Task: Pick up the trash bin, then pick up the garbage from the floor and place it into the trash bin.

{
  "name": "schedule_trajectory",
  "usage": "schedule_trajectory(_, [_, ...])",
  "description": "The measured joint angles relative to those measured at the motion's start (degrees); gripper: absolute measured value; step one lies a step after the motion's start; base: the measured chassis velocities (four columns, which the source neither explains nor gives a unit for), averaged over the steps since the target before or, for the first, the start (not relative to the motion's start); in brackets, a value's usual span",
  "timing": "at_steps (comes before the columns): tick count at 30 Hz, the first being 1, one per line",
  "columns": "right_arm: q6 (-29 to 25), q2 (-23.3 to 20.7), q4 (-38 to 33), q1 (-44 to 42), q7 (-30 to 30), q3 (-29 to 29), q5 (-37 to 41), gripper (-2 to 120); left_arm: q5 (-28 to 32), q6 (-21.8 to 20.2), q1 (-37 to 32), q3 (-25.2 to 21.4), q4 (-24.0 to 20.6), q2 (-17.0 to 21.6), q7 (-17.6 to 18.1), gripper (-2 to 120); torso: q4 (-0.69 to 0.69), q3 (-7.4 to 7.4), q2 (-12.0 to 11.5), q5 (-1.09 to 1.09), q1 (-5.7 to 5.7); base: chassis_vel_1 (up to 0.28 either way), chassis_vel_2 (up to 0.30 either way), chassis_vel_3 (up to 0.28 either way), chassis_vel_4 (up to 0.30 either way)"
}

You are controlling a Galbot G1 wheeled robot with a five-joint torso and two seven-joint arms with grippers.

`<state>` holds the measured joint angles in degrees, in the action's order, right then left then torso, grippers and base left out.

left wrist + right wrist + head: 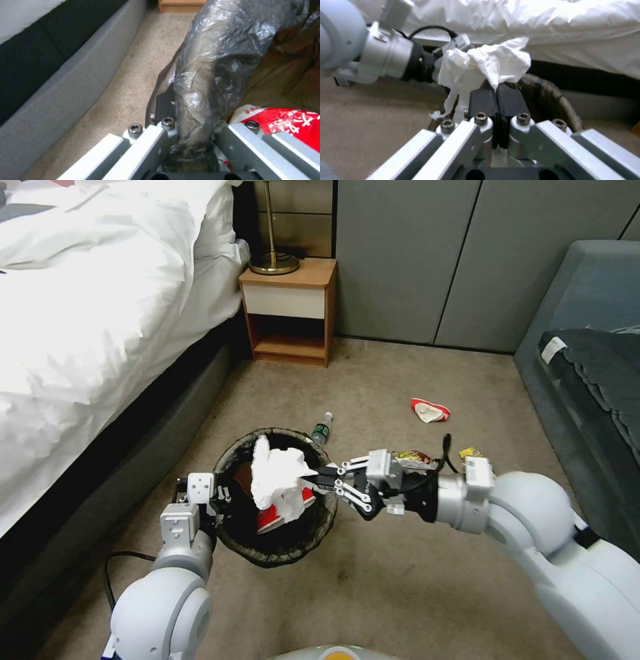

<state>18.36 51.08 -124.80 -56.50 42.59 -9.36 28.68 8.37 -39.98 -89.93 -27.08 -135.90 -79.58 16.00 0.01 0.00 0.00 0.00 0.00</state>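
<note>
Head view, nearest: two white arms reach forward over beige carpet [400,580], the left arm low on the left, the right arm coming in from the right.
Left gripper [223,500]: clamped on the near-left rim of the trash bin [230,460] — in the left wrist view the bag-covered rim [206,82] runs between its two fingers, one outside the wall, one inside.
Right gripper [319,480]: fingers pressed together on a white tissue [277,477], held above the bin's mouth; in the right wrist view the black pads [483,100] meet with the tissue [486,60] bunched beyond them.
Trash bin: round, lined with a dark bag folded over the rim, just beside the bed's grey base [133,447].
Inside the bin: a red-and-white paper cup [273,520] under the tissue, and something tan-brown [243,477] toward the left wall.
Beyond the right wrist: a snack wrapper [413,459] and a yellow wrapper [471,452] on the carpet, both partly hidden by the arm.
Behind the bin: a small bottle [322,428] lying near the far rim.
Farther out: a crumpled red-and-white cup [430,410] alone on open carpet — well apart from the bin.
Far end: a wooden nightstand [290,310] with a brass lamp base [273,260], the white bedding [100,300] to the left.
</note>
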Motion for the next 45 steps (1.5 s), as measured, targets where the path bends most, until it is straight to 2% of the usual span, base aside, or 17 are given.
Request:
schedule_trajectory(2, [0.06, 0.02, 2.06, 1.94, -0.43, 2.0, -0.01, 0, 0.0, 0.03, -0.02, -0.05, 0.01, 0.0, -0.02, 0, 0.0, 0.0, 0.0, -0.01, 0.0, 0.0, 0.0, 0.0, 0.0])
schedule_trajectory(4, [-0.12, 0.67, 7.2, 5.52, -0.83, 5.79, -0.71, 0, 0.11, 0.08, -0.08, -0.46, -0.03, 0.05, -0.07, 0, 0.0, 0.0, 0.0, 0.0, 0.0, 0.0, 0.0, 0.0, 0.0])
schedule_trajectory(7, [-0.34, 1.03, 9.59, 7.04, -1.3, 7.69, -0.81, 0, 0.26, 0.1, -0.07, -0.72, -0.04, 0.12, -0.08, 0, 0.0, 0.0, 0.0, 0.0, 0.0, 0.0, 0.0, 0.0, 0.0])
schedule_trajectory(16, [-0.84, 1.96, 13.94, 9.27, -2.38, 10.06, -1.05, 0, 0.32, 0.18, 0.2, -0.69, 0.18, -0.08, -0.1, 0, -0.01, 0.0, 0.0, -0.01, 0.0, 0.0, 0.0, 0.0, 0.0])
schedule_trajectory(18, [-0.94, 2.02, 14.28, 8.86, -3.44, 10.06, -1.04, 10, 0.38, 0.2, 0.19, -0.69, 0.19, -0.09, -0.1, 0, -0.01, 0.0, 0.0, -0.01, 0.0, 0.0, 0.0, 0.0, 0.0])
schedule_trajectory(20, [-0.98, 2.05, 14.37, 8.72, -3.74, 10.06, -1.01, 12, 0.39, 0.21, 0.19, -0.69, 0.21, -0.08, -0.11, 0, -0.01, 0.0, 0.0, 0.0, 0.0, 0.0, 0.0, 0.0, 0.0])
schedule_trajectory(22, [-1.07, 2.31, 14.6, 8.03, -5.48, 10.18, -0.75, 25, 0.41, 0.23, 0.22, -0.7, 0.36, -0.06, -0.11, 0, -0.01, 0.0, 0.0, 0.0, 0.0, 0.0, 0.0, 0.0, 0.0])
schedule_trajectory(24, [-1.1, 2.36, 14.65, 7.93, -5.76, 10.27, -0.69, 26, 0.42, 0.23, 0.24, -0.71, 0.41, -0.05, -0.11, 0, -0.01, 0.0, 0.0, 0.0, 0.0, 0.0, 0.0, 0.0, 0.0])
schedule_trajectory(26, [-1.13, 2.56, 14.85, 7.57, -6.44, 10.5, -0.58, 39, 0.42, 0.26, 0.33, -0.69, 0.51, -0.09, -0.11, 0, -0.01, 0.0, 0.0, 0.0, 0.0, 0.0, 0.0, 0.0, 0.0])
schedule_trajectory(27, [-1.13, 2.56, 14.85, 7.57, -6.44, 10.5, -0.58, 39, 0.42, 0.26, 0.33, -0.69, 0.51, -0.09, -0.11, 0, -0.01, 0.0, 0.0, 0.0, 0.0, 0.0, 0.0, 0.0, 0.0])
schedule_trajectory(32, [-1.19, 2.63, 14.91, 7.43, -6.75, 10.7, -0.62, 58, 0.46, 0.28, 0.41, -0.69, 0.64, -0.04, -0.12, 0, -0.01, 0.0, 0.0, 0.0, 0.0, 0.0, 0.0, 0.0, 0.0])
schedule_trajectory(33, [-1.19, 2.63, 14.91, 7.43, -6.75, 10.7, -0.62, 58, 0.46, 0.28, 0.41, -0.69, 0.64, -0.04, -0.12, 0, -0.01, 0.0, 0.0, 0.0, 0.0, 0.0, 0.0, 0.0, 0.0])
schedule_trajectory(37, [-1.15, 2.53, 14.67, 7.63, -7.44, 11.43, -0.64, 79, 0.5, 0.31, 0.47, -0.72, 0.69, -0.01, -0.13, 0, -0.01, 0.0, 0.0, -0.01, 0.0, 0.0, 0.0, 0.0, 0.0])
schedule_trajectory(38, [-1.15, 2.53, 14.67, 7.63, -7.44, 11.43, -0.64, 79, 0.5, 0.31, 0.47, -0.72, 0.69, -0.01, -0.13, 0, -0.01, 0.0, 0.0, -0.01, 0.0, 0.0, 0.0, 0.0, 0.0])
schedule_trajectory(40, [-1.08, 2.55, 14.67, 7.75, -7.9, 12.01, -0.76, 89, 0.5, 0.31, 0.47, -0.71, 0.69, 0.0, -0.13, 0, 0.0, 0.0, 0.0, 0.0, 0.0, 0.0, 0.0, 0.0, 0.0])
schedule_trajectory(45, [-1.05, 2.62, 14.61, 7.58, -9.59, 12.68, -0.88, 99, 0.53, 0.33, 0.4, -0.75, 0.68, 0.22, -0.13, 0, -0.01, 0.0, 0.0, 0.0, 0.0, 0.0, 0.0, 0.0, 0.0])
